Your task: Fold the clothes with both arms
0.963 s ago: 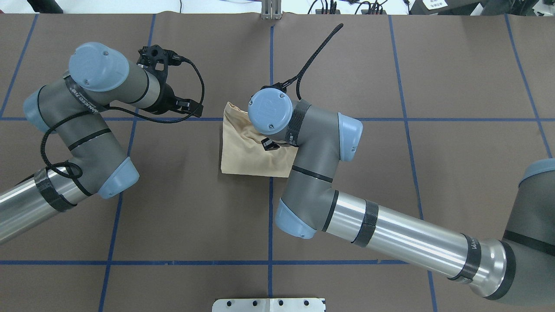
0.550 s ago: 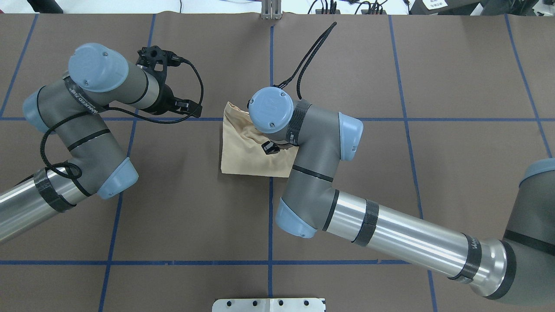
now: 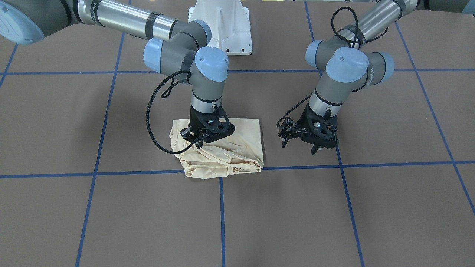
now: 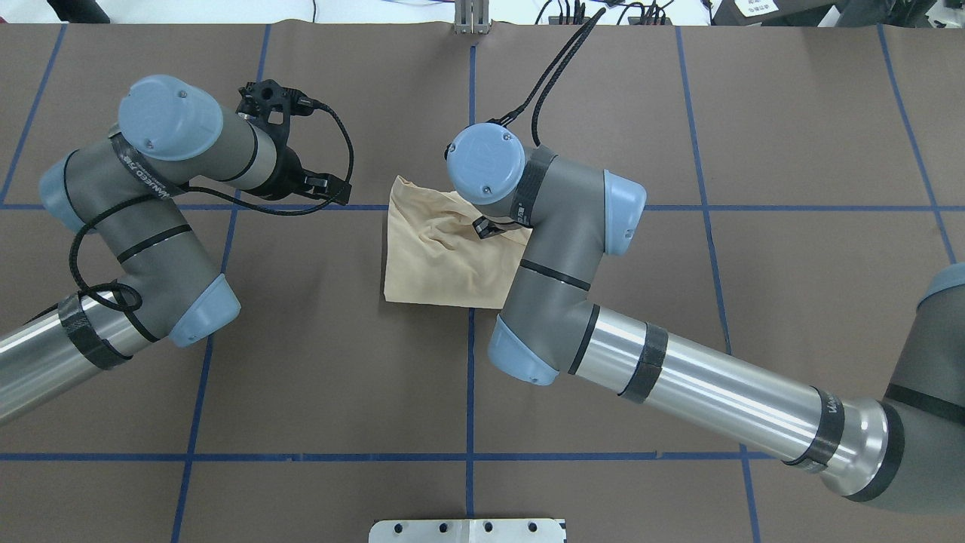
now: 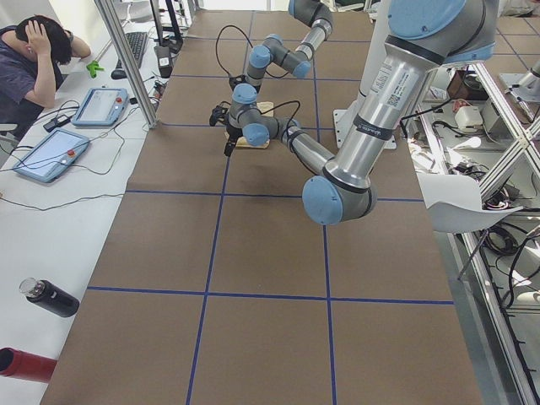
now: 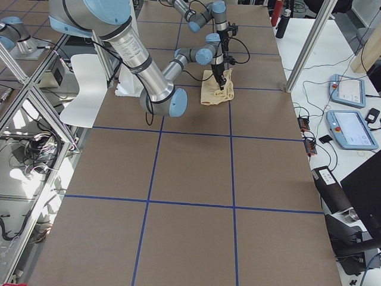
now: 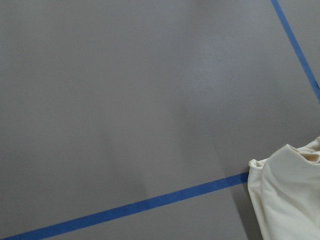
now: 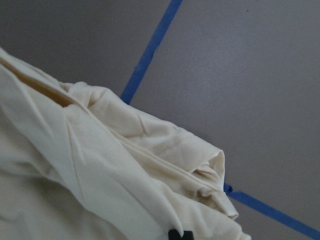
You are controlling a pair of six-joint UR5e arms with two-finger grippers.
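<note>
**While the right gripper works the shirt, the left one hangs off to the side**

As things stand, the pale cream T-shirt (image 4: 441, 264) lies in a rough folded rectangle on the brown table (image 4: 301, 377). It is spread right over the blue tape crossing (image 4: 471, 320) at the table's middle, with most of its cloth on the robot's near side of that crossing. The edge nearest the robot is flat and straight. The far edge, seen from the front camera, is bunched into soft rolls and creases.

Now to the right arm (image 4: 678, 392): it reaches in to the crossing, wrist pointing straight down. The right gripper (image 3: 199, 142) sits on top of the shirt, practically at the crossing itself. Its jaws look pinched together on a ridge of fabric, with creases fanning away from the spot. The wrist hides much of the contact, though, so that grip is a fair reading, not a certainty.

Over to the left arm (image 4: 151, 249): the left gripper (image 4: 335, 190) hovers above the tape line on the robot's-left side of the crossing. It is near the shirt's edge but apart from it, jaws parted and holding nothing. Its wrist camera catches one corner of the shirt beside a tape line.
</note>
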